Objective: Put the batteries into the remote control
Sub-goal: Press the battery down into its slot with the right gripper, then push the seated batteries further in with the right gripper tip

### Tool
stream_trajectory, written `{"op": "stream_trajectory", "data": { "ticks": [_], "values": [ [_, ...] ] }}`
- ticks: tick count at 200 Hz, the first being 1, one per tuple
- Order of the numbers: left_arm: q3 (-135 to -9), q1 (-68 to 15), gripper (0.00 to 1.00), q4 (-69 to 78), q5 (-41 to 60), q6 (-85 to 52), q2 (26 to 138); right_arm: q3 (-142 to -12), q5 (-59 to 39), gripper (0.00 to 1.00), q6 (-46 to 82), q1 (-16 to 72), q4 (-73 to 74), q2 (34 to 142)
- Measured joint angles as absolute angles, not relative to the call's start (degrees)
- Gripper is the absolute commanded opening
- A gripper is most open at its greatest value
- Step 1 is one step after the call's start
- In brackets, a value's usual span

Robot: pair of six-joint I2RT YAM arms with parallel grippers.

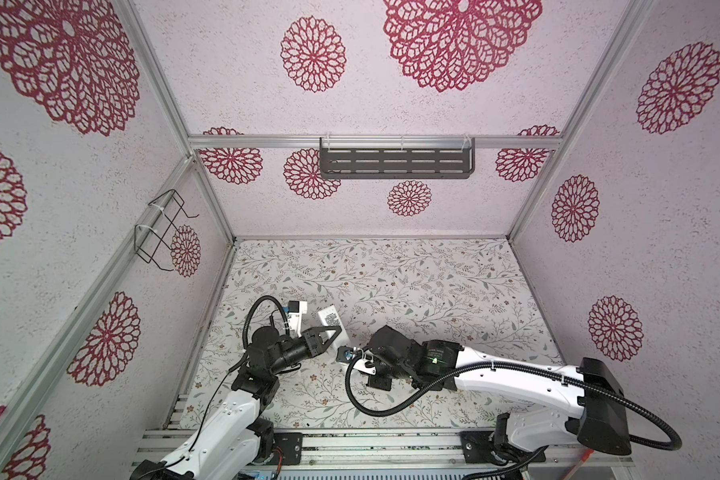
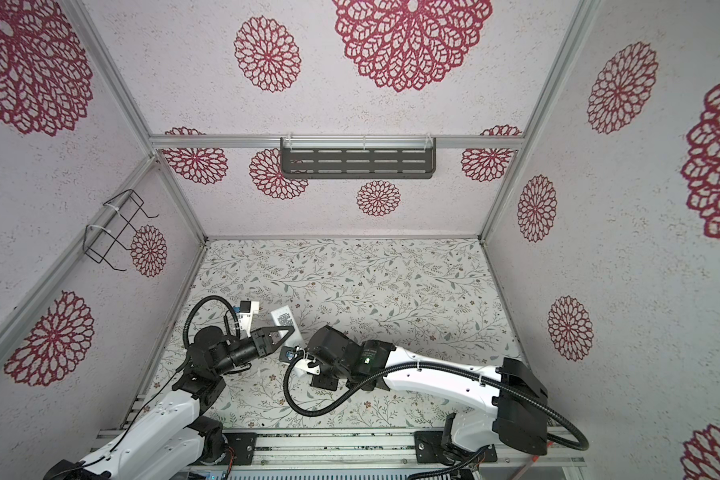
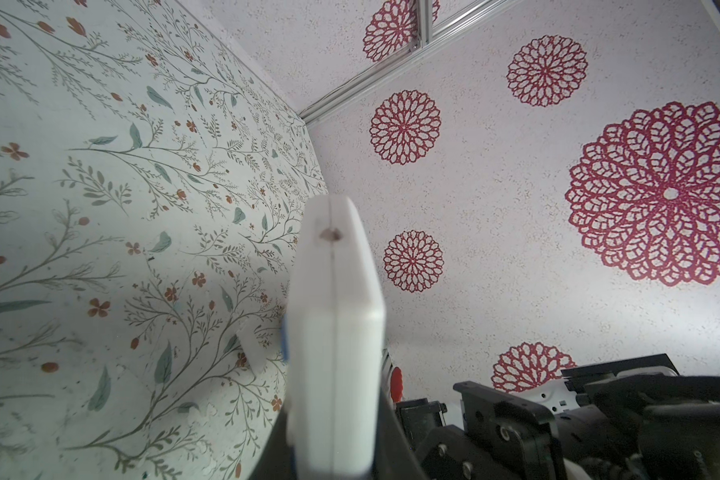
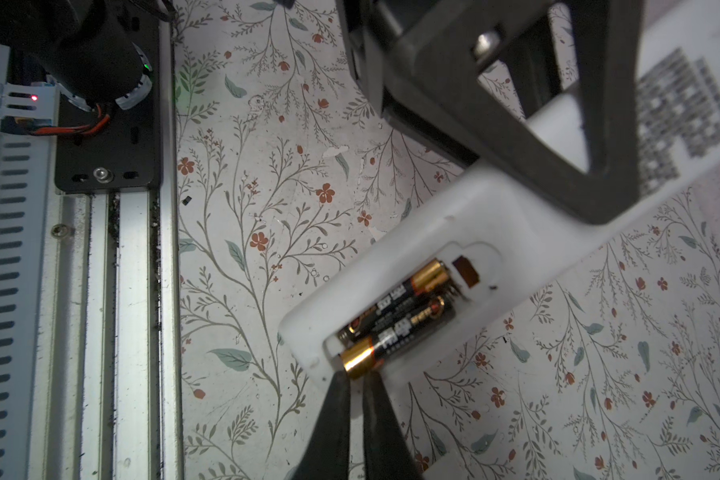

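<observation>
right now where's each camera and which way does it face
Top views: high in front, looking down and back at the table; left arm, right arm show.
Left wrist: on the left arm, looking along the held remote control; right arm shows.
Right wrist: on the right arm, facing the batteries; own fingertips show.
Wrist views share the remote control.

Remote control [image 3: 335, 332]: you are looking along its narrow white side, which has a seam down the middle and a small hole near the far end.
Left pincer [image 3: 333, 461]: your dark fingers [image 3: 272, 457] clamp the remote control from both sides.
Surface [image 3: 100, 208]: floral print, with a small blurred white piece [image 3: 251, 347] on it, close to the remote control.
Walls [image 3: 516, 208]: pale with red rosettes, and aluminium framing in the corner.
Right arm [image 3: 599, 419]: black housing near your pincer, not touching it.
</observation>
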State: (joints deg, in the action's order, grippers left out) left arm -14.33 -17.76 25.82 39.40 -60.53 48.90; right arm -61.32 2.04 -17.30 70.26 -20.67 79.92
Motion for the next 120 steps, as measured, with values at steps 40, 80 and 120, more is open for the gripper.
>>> {"op": "stream_trajectory", "data": {
  "ticks": [40, 80, 120],
  "values": [
    [-14.33, -17.93, 0.00, 25.87, 38.61, -60.05, 48.93, -61.73, 2.87, 0.09, -16.84, 70.06, -21.02, 80.49],
    [-14.33, -18.46, 0.00, 25.87, 38.09, -59.92, 48.90, -61.91, 2.90, 0.08, -16.36, 69.84, -21.71, 80.53],
    [-14.33, -18.61, 0.00, 26.33, 36.97, -59.83, 48.90, -62.22, 2.35, 0.07, -15.64, 68.42, -22.06, 80.71]
  ]
}}
